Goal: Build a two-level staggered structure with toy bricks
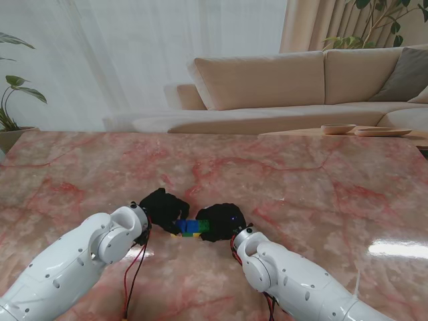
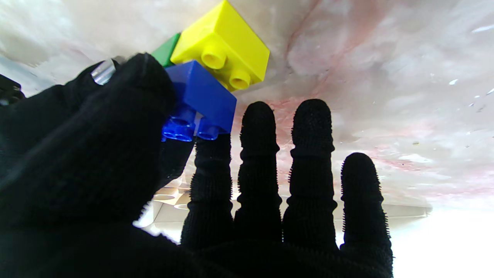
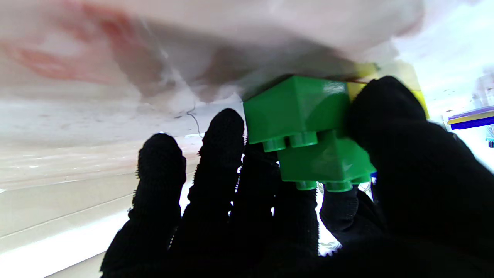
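A small brick cluster sits at the table's middle, between my two black-gloved hands. My left hand [image 1: 162, 208] pinches the blue brick [image 2: 200, 96] between thumb and forefinger; the blue brick [image 1: 188, 226] rests offset on a yellow brick [image 2: 222, 46] that lies on the table. A green brick [image 2: 166, 52] lies beside the yellow one. My right hand [image 1: 222, 221] holds the upper green brick [image 3: 324, 162] with thumb and forefinger. It sits offset on a lower green brick [image 3: 297, 108]. The other fingers [image 2: 312, 127] of both hands are stretched out, apart from the bricks.
The pink marble table [image 1: 301, 180] stretches around the cluster on all sides. Beyond its far edge stand a beige sofa [image 1: 281, 87] and a low table with shallow bowls [image 1: 338, 128]. A plant [image 1: 10, 100] stands at the far left.
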You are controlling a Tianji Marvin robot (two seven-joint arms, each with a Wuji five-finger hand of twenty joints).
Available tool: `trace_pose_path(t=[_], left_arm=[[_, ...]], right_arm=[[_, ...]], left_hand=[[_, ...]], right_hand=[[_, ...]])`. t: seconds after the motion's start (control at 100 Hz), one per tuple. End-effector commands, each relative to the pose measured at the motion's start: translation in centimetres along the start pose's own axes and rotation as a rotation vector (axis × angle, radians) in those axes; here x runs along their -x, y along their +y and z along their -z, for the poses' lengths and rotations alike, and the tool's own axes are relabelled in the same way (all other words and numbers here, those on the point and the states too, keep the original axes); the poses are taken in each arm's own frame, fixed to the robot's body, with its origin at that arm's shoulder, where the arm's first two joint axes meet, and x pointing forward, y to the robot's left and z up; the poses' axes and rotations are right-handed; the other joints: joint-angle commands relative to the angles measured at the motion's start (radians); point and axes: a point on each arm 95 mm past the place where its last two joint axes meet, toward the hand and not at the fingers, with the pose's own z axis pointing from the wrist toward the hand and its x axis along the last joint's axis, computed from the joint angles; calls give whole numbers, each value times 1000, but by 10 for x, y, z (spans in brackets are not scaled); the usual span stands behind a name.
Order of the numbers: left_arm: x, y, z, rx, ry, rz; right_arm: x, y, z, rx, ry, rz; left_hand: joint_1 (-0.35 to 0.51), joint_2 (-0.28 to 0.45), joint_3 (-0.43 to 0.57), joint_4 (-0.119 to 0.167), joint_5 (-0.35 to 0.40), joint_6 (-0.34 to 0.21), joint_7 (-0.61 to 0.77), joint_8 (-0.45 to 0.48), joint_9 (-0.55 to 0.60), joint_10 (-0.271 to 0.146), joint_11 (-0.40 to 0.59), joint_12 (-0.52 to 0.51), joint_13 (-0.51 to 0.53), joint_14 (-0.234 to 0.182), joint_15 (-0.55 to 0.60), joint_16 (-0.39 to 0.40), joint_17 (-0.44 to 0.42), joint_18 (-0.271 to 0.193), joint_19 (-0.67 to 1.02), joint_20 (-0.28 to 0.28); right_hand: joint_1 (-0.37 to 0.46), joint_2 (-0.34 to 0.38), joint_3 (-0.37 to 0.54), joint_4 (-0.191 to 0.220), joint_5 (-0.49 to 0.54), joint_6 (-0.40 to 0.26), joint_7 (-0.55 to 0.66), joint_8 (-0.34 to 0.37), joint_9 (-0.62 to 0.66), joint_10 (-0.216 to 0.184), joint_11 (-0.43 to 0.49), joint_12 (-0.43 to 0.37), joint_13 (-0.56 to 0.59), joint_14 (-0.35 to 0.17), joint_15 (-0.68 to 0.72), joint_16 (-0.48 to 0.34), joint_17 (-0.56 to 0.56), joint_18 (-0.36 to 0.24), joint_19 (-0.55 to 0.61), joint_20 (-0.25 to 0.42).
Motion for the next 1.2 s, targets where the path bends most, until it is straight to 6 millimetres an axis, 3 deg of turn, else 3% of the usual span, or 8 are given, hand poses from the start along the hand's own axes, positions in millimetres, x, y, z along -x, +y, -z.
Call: trace_pose_path(t=[0.0,0.47,0.76,0.96,1.08,1.14,1.19], left_arm=[[-2,5,-1,9,6,3],[-2,6,-2,25,8,-8],[-2,7,-2,25,10,-20],[-1,6,-1,25,8,-32],[0,5,-1,23,6,-37],[1,5,-1,21,6,-36],[1,5,-1,19,8,-32]], right_arm=[[0,-6,2,-24,-6,-8],[0,-7,2,-25,-6,-15],[1,-7,2,-25,-8,-14],[1,-7,2,-26,-6,-17],[1,-7,2,-27,-6,-18],[1,-7,1,-27,-6,-20],[1,-7,2,-27,-6,-20]], left_hand=[[1,18,20,-5,85,-116,148,65,23,-17,36,1,16,-6,36,15,-11,10,33,22],[-26,19,-7,-5,74,-104,131,85,-6,-17,60,-95,1,-8,27,20,-20,8,23,22],[-99,4,53,-11,46,-52,72,140,-49,-21,51,-105,-32,-12,3,17,-39,2,2,19],[-145,9,93,13,23,-22,37,164,-85,-22,32,-111,-65,-13,-22,12,-61,-2,-22,17],[-164,20,117,39,7,-3,9,175,-106,-17,20,-120,-80,-13,-36,7,-69,-4,-35,17],[-183,21,134,68,4,5,-6,190,-112,-16,18,-128,-85,-13,-41,6,-70,-4,-39,19],[-188,19,134,71,5,6,-9,195,-112,-17,19,-129,-87,-12,-41,6,-73,-5,-42,20]], right_hand=[[45,17,24,-1,2,-36,1,21,-6,-15,9,-12,-9,-36,4,11,-7,-11,6,2],[46,16,24,-1,3,-37,2,20,-4,-14,9,-10,-8,-35,5,12,-7,-11,6,4],[45,18,24,-1,3,-37,2,20,-3,-15,9,-10,-7,-35,6,13,-7,-11,6,4],[43,17,24,-1,3,-35,2,20,-3,-13,8,-11,-8,-34,6,13,-7,-10,7,5],[42,16,25,0,4,-34,1,20,-2,-13,8,-12,-8,-35,5,13,-7,-10,7,5],[43,15,26,0,4,-35,1,20,-2,-13,9,-12,-7,-34,6,13,-7,-10,7,5],[43,16,26,-1,4,-36,1,20,-2,-14,9,-12,-7,-34,6,13,-7,-10,7,5]])
